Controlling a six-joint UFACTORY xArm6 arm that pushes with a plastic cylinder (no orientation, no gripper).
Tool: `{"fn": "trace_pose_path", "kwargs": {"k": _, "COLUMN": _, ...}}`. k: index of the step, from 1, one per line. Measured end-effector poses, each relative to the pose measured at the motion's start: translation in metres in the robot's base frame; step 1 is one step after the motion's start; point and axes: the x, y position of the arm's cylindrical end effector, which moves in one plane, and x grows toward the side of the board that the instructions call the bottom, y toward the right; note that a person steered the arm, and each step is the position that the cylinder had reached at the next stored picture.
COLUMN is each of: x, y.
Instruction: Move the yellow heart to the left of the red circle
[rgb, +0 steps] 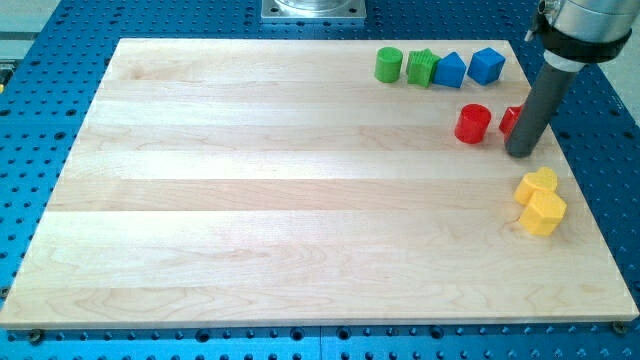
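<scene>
The yellow heart (537, 184) lies near the board's right edge, touching a yellow hexagon-like block (543, 213) just below it. The red circle (473, 124) is a red cylinder up and to the left of the heart. My rod comes down from the view's top right, and my tip (520, 153) rests on the board between the red circle and the yellow heart, slightly above and left of the heart. The rod partly hides a second red block (509, 121) just right of the red circle.
Along the board's top right stand a green cylinder (389, 65), a green star-like block (421, 68), a blue block (450, 71) and a blue cube (486, 66). The wooden board (250, 190) lies on a blue perforated table (50, 60).
</scene>
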Motion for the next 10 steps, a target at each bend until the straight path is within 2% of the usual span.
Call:
{"fn": "trace_pose_path", "kwargs": {"k": 1, "x": 0.033, "y": 0.042}}
{"fn": "trace_pose_path", "kwargs": {"k": 2, "x": 0.096, "y": 0.075}}
{"fn": "trace_pose_path", "kwargs": {"k": 3, "x": 0.097, "y": -0.017}}
{"fn": "trace_pose_path", "kwargs": {"k": 4, "x": 0.079, "y": -0.098}}
{"fn": "trace_pose_path", "kwargs": {"k": 5, "x": 0.119, "y": -0.079}}
{"fn": "trace_pose_path", "kwargs": {"k": 6, "x": 0.086, "y": -0.056}}
{"fn": "trace_pose_path", "kwargs": {"k": 8, "x": 0.076, "y": -0.042}}
{"fn": "trace_pose_path", "kwargs": {"k": 9, "x": 0.074, "y": -0.003}}
{"fn": "trace_pose_path", "kwargs": {"k": 10, "x": 0.05, "y": -0.044}}
